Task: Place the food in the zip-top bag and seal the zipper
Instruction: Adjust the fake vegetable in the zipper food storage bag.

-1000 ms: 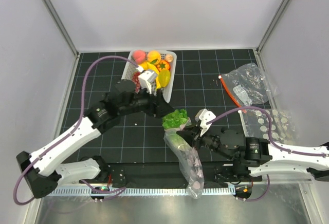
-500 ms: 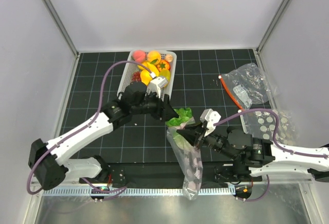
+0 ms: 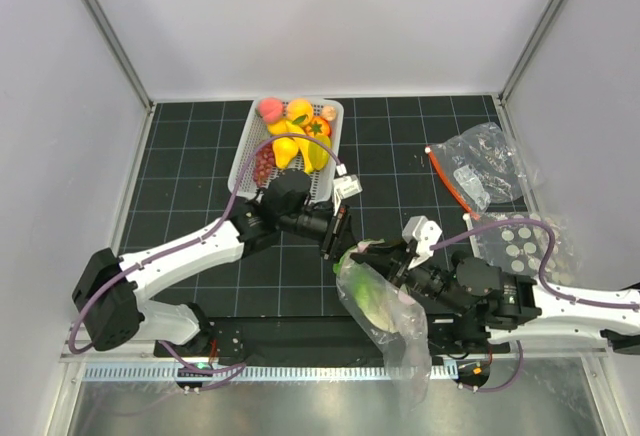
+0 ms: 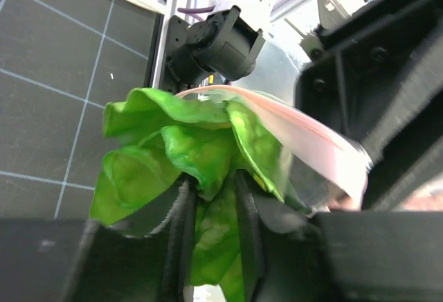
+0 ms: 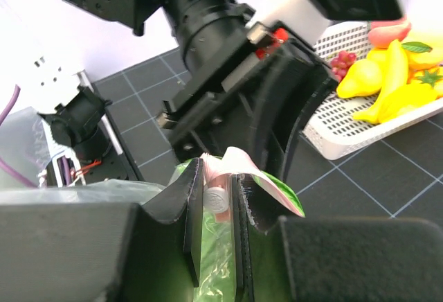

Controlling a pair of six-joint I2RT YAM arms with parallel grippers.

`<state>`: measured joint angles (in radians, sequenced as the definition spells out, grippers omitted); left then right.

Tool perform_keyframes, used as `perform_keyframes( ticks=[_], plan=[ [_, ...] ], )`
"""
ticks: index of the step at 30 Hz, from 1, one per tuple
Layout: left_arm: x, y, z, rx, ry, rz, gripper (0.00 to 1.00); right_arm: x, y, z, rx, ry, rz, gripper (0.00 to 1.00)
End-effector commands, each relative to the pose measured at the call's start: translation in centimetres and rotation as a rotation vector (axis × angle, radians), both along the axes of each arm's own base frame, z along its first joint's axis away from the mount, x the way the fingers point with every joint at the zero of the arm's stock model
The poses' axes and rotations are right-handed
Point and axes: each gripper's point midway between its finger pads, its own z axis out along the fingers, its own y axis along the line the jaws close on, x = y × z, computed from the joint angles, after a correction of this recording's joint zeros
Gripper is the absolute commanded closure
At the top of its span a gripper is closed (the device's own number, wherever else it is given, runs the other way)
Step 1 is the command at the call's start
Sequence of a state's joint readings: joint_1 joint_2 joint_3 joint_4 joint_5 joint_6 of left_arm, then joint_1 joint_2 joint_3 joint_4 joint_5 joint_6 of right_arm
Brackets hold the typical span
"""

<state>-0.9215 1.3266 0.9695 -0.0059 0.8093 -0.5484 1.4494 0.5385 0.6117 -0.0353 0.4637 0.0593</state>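
My left gripper is shut on the green leafy cabbage and holds it at the mouth of the dotted zip-top bag. In the left wrist view my left gripper pinches the cabbage's lower leaves, and the bag's pinkish zipper rim curves round its right side. Green shows through the bag wall. My right gripper is shut on the bag's mouth edge; in its wrist view my right gripper clamps the pink zipper strip. The bag hangs towards the near edge.
A white basket at the back holds a peach, yellow pieces, orange-red fruit and grapes. An undotted clear bag with an orange-red strip and another dotted sheet lie at the right.
My left gripper moved right and towards the near edge with the cabbage, into the bag's mouth. My right gripper barely moved, and the bag swung right and filled out.
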Motion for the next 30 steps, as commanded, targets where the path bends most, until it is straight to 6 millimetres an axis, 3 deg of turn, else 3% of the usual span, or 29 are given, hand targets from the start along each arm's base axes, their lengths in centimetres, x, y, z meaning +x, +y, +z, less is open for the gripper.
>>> perform_keyframes(
  ticks=[1, 6, 10, 15, 22, 26, 28, 30],
  plan=[
    [-1.7, 0.2, 2.4, -0.080, -0.027, -0.092, 0.67, 1.7, -1.9, 3.3, 0.139, -0.031, -0.117, 0.99],
    [-2.0, 0.6, 3.3, -0.136, -0.032, -0.090, 0.63, 2.0, -2.7, 2.8, 0.159, -0.026, -0.143, 0.99],
    [-2.1, 1.1, 2.5, -0.185, -0.022, -0.093, 0.61, 2.1, -3.5, 2.0, 0.187, 0.002, -0.163, 0.99],
    [-1.7, 1.6, 3.2, -0.228, -0.062, -0.061, 0.55, 1.2, -3.1, 1.4, 0.187, 0.002, -0.102, 0.99],
    [1.7, 2.3, 1.3, -0.194, -0.002, 0.096, 0.45, 2.6, -1.9, -1.1, 0.065, -0.027, -0.178, 0.99],
    [2.7, 2.0, 0.5, -0.214, 0.064, 0.104, 0.45, 3.6, -0.6, -1.9, -0.022, -0.034, -0.231, 0.99],
    [4.2, 2.1, -0.7, -0.185, 0.096, 0.142, 0.45, 4.2, 0.4, -3.1, -0.095, -0.051, -0.256, 0.99],
    [5.6, 2.5, -1.5, -0.172, 0.126, 0.182, 0.46, 4.5, 1.1, -2.9, -0.132, -0.063, -0.260, 0.99]
  ],
)
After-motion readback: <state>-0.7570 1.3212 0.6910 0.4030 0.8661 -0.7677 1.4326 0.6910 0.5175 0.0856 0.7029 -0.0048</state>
